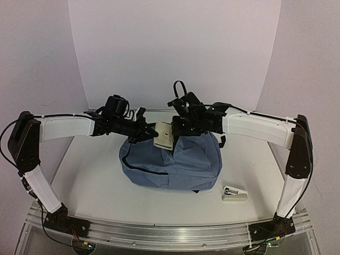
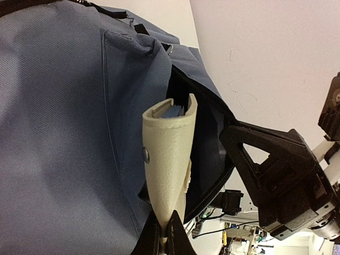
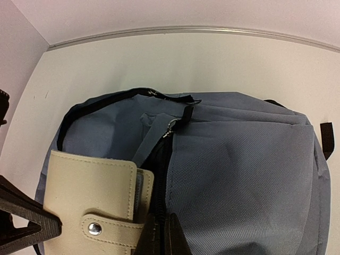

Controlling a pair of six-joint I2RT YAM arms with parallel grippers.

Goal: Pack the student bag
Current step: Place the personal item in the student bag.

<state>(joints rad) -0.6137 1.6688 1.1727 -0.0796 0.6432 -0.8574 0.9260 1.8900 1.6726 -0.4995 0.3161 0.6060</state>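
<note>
Two grips on: my left gripper (image 2: 169,227) clamps the cream wallet (image 2: 167,154) at the open student bag (image 1: 180,160), my right gripper (image 3: 159,231) pinches its zip edge.

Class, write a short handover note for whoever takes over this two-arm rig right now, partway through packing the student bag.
Left pincer: shut on the cream snap-strap case, held at the bag's open zip mouth.
Right pincer: shut on the student bag beside the zip, apparently holding the mouth open.
Done: bag unzipped, case brought to the opening.
Left: push the case in and release it; the pale stapler lies unpacked on the table; close the zip.
</note>
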